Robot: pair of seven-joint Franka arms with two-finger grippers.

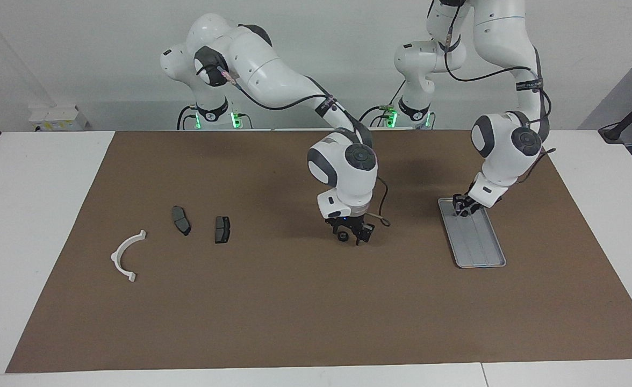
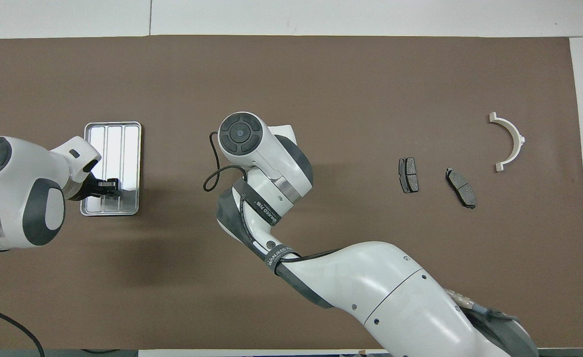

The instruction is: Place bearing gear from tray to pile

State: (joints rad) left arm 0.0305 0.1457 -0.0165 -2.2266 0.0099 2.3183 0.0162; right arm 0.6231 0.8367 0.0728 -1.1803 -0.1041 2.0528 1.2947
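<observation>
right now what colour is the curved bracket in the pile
White; the bracket shows best in the overhead view.

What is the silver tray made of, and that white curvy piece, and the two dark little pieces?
The tray looks like metal: silver-grey, dull sheen, ridges pressed along its length. The white curved bracket looks like plastic: plain matte white, thin and smoothly shaped. The two dark pieces are matte dark grey; metal or some hard pressed material, the look leaves that open.
</observation>
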